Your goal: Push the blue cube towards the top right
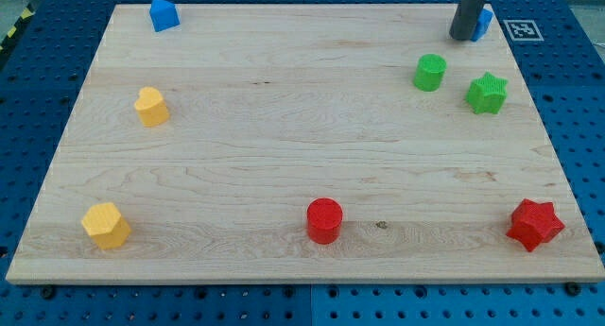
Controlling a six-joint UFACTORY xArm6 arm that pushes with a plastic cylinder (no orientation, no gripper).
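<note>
The blue cube [484, 24] sits at the board's top right corner, mostly hidden behind my rod. My tip [463, 37] rests on the board just left of it, touching or nearly touching its left side. A second blue block [164, 14], with a peaked top, sits at the view's top left.
A green cylinder [429, 72] and a green star [487, 93] lie below the tip at the right. A yellow block [151, 106] is at the left, a yellow hexagon [106, 224] at bottom left, a red cylinder [324, 220] at bottom centre, a red star [535, 224] at bottom right.
</note>
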